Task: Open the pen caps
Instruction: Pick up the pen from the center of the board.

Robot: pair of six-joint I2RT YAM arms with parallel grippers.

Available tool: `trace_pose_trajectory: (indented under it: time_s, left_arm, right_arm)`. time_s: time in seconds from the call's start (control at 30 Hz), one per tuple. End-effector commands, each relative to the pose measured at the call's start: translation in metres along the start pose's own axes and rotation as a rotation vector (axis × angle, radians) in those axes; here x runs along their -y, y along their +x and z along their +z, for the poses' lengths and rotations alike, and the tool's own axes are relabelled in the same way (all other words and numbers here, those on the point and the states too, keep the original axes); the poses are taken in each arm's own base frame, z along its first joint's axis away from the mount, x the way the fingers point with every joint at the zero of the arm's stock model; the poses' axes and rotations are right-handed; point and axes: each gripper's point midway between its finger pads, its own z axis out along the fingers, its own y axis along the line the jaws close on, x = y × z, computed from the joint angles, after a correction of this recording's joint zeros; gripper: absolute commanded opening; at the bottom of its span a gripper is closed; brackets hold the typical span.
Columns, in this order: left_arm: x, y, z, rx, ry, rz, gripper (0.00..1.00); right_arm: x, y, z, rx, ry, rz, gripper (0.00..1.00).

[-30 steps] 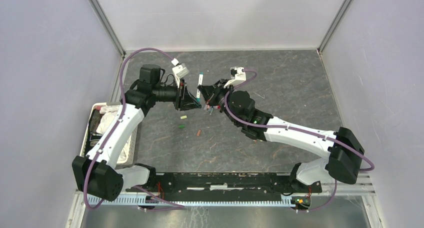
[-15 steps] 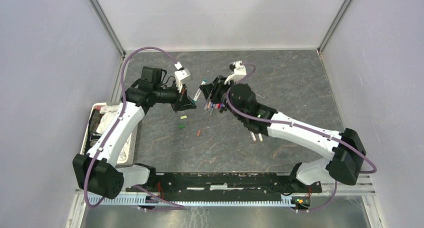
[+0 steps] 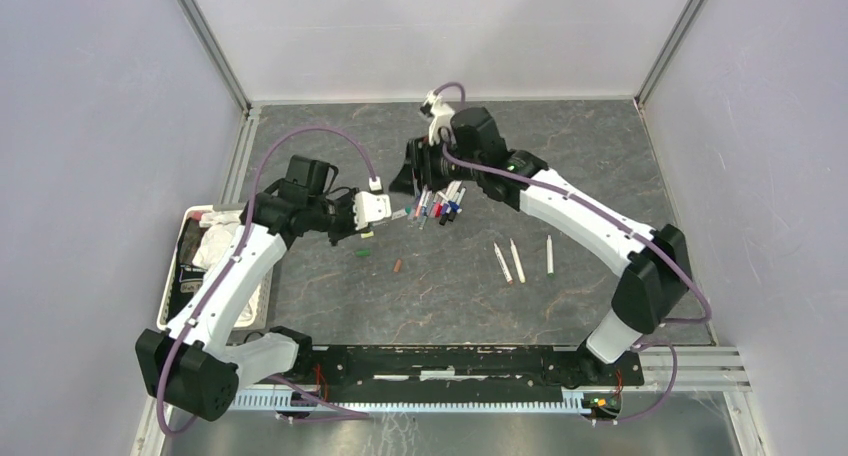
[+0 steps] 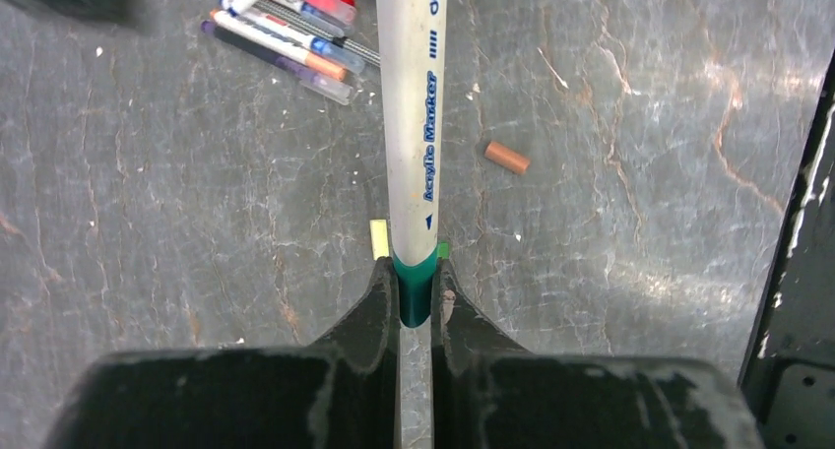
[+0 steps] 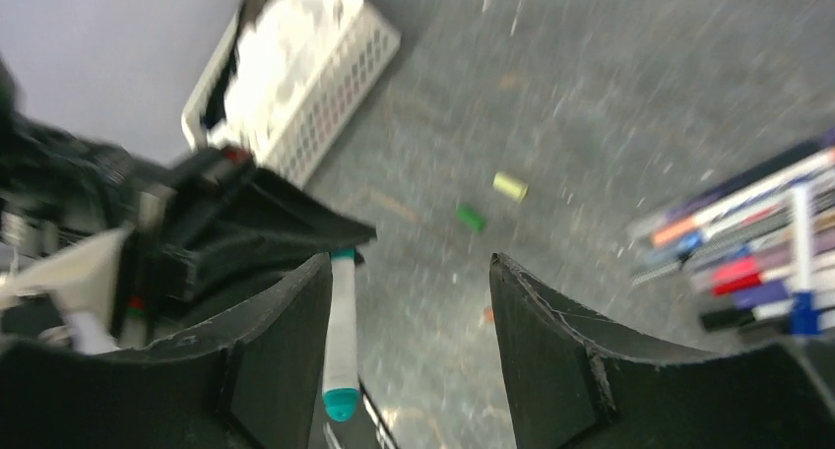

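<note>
The left claw [image 4: 415, 289] grips the white marker [image 4: 414, 104] by one teal end, near the pile of pens [image 4: 290, 40]. The right claw [image 5: 409, 272] gapes wide by the far teal cap [image 5: 342, 403]. Next, likely pinch it and pull straight.

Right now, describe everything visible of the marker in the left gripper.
The marker is a white, plastic-looking barrel printed "Acrylic Marker" in blue, teal at both ends. The left gripper is shut on one teal end, and the barrel sticks straight out from its fingers, held off the table, pointing toward the pile of pens. Nothing else visibly touches it.
</note>
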Motion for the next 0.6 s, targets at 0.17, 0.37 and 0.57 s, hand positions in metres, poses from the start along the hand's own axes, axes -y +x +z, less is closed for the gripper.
trace_pose_trajectory:
  time_s: [0.17, 0.37, 0.57]
  left_arm:
    - [0.013, 0.017, 0.002, -0.109, 0.057, 0.23, 0.02]
    - [0.018, 0.02, 0.006, -0.127, 0.088, 0.252, 0.02]
    - [0.022, 0.027, 0.009, -0.158, 0.108, 0.283, 0.02]
  right_arm:
    - [-0.023, 0.086, 0.005, -0.293, -0.258, 0.054, 0.65]
    - [-0.034, 0.113, 0.017, -0.367, -0.33, 0.091, 0.65]
    - [-0.038, 0.125, 0.025, -0.4, -0.345, 0.096, 0.64]
